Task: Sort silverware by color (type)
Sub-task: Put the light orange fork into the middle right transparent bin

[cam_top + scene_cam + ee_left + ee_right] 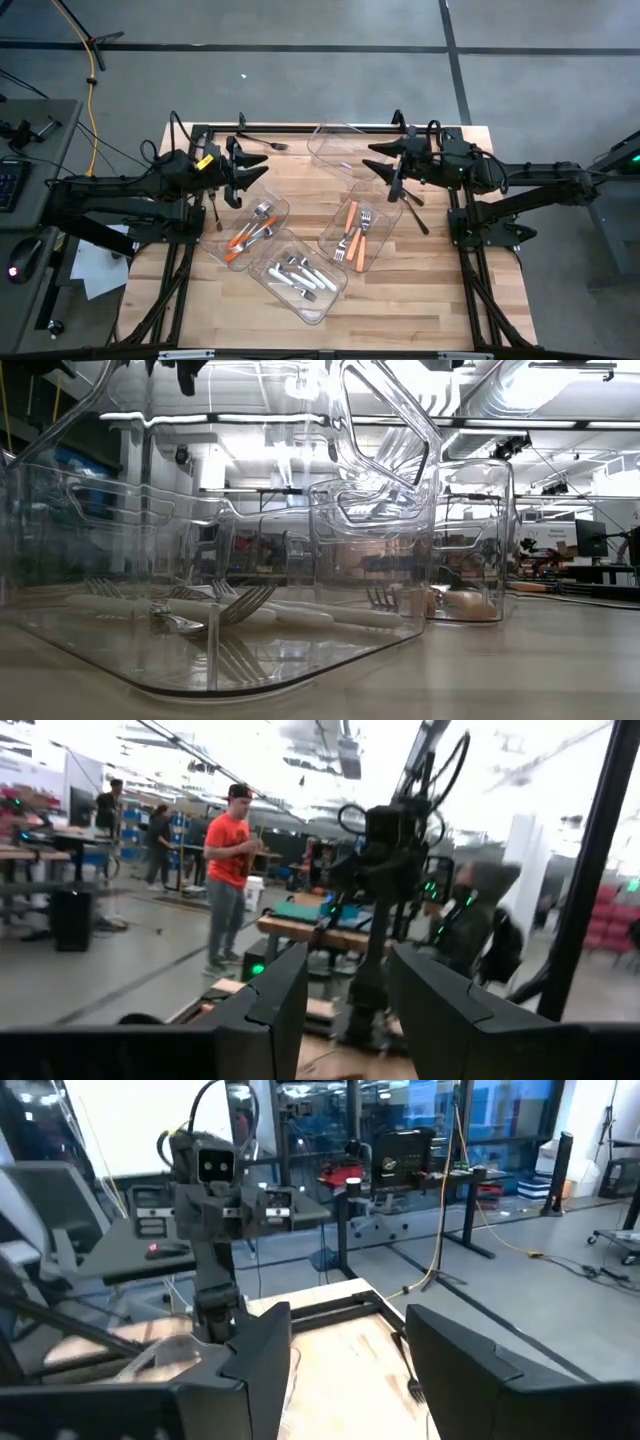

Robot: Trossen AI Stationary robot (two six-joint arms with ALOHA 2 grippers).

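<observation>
Orange-handled silverware (352, 232) lies in the right bin, mixed orange and silver pieces (250, 232) in the left bin, white-handled pieces (300, 275) in the front bin, black pieces (262, 144) on the table.

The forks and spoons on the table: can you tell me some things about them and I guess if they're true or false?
1. The white-handled silverware lies in a clear bin. True.
2. The left gripper is holding a fork. False: its fingers are open and empty, above the table.
3. A black utensil lies on the bare wood at the table's far edge. True.
4. Every bin has silverware in it. False: the far bin looks empty.
5. The right gripper is open, holding nothing. True.
</observation>
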